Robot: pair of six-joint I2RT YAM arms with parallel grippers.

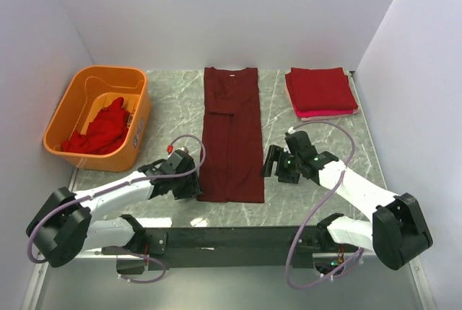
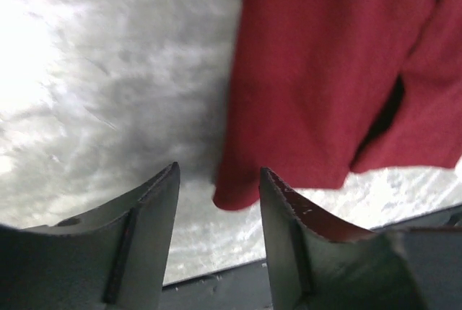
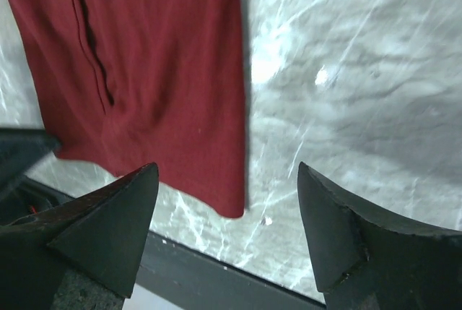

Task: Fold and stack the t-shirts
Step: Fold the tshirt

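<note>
The dark maroon t-shirt [image 1: 232, 136] lies mid-surface [image 1: 173, 108], already folded lengthwise into a narrow strip with its collar at the far end. My left hand [image 1: 193, 183] sits at the near left corner, jaws partway apart and gripping nothing, the cloth corner just ahead of them. My right hand [image 1: 273, 164] gapes wide beside the near right corner, also empty. A folded stack [image 1: 321, 92] sits at the far right. I judge the crosswise folds and the stacking remain, and at least one red t-shirt [image 1: 101, 133] lies crumpled in the orange tub [image 1: 137, 133].
</note>
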